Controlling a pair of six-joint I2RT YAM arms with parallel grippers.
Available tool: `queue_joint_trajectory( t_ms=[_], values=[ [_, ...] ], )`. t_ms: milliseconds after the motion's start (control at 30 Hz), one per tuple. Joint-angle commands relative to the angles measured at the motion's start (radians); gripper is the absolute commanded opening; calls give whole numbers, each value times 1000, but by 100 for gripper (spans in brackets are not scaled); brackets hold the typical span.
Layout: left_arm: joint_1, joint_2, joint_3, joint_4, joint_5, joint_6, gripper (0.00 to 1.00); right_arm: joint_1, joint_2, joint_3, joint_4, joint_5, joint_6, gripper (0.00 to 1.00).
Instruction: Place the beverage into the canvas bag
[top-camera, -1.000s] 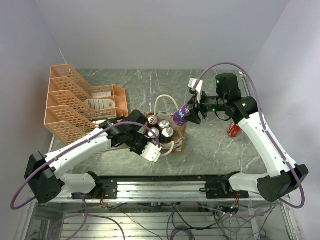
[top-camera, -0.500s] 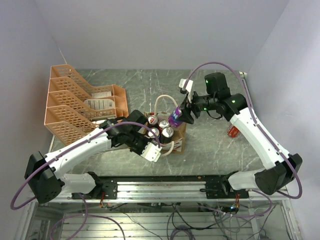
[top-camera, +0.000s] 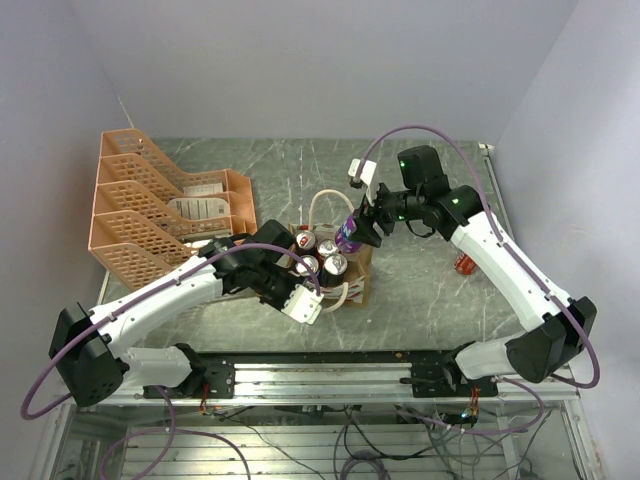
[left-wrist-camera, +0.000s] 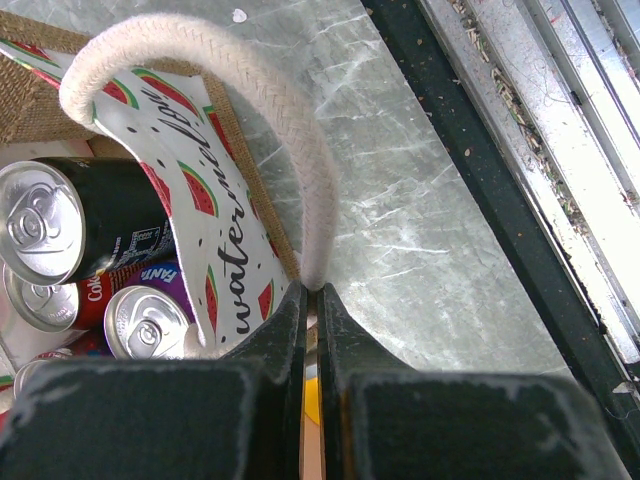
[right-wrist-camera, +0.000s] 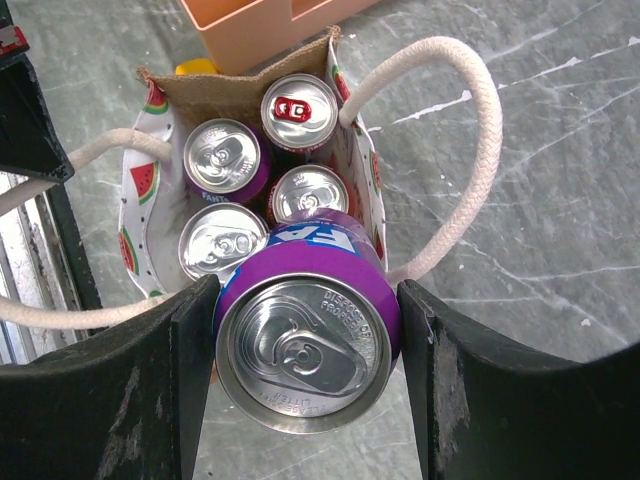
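The canvas bag (top-camera: 358, 277) stands at the table's middle, tan with a white watermelon-print panel (left-wrist-camera: 215, 225) and white rope handles. Several cans stand upright inside it (right-wrist-camera: 222, 152). My right gripper (right-wrist-camera: 308, 360) is shut on a purple Fanta can (right-wrist-camera: 305, 345) and holds it above the bag's right edge; the can also shows in the top view (top-camera: 349, 232). My left gripper (left-wrist-camera: 311, 292) is shut on the bag's near rope handle (left-wrist-camera: 250, 110) and holds it up at the bag's front side.
An orange mesh tray rack (top-camera: 150, 215) stands at the back left, close to the bag. A red can (top-camera: 465, 263) lies on the table to the right, behind my right arm. A metal rail (top-camera: 330, 365) runs along the near edge.
My right gripper has carried the purple can slightly leftward and down, over the bag's right edge. My left arm and the bag have stayed still.
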Motion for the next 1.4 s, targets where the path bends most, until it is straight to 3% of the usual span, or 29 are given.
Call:
queue_joint_trajectory(
  t_ms=[0, 567, 933, 1367],
  values=[
    [-12, -11, 4, 18, 21, -10, 7, 7, 3, 8, 69, 7, -5, 0],
    [-12, -3, 11, 15, 21, -7, 7, 14, 52, 39, 2, 52, -79, 0],
    [-11, -2, 7, 18, 22, -7, 7, 50, 140, 92, -70, 183, -89, 0],
    [-12, -8, 3, 19, 22, -9, 7, 52, 230, 118, -124, 165, -154, 0]
  ],
)
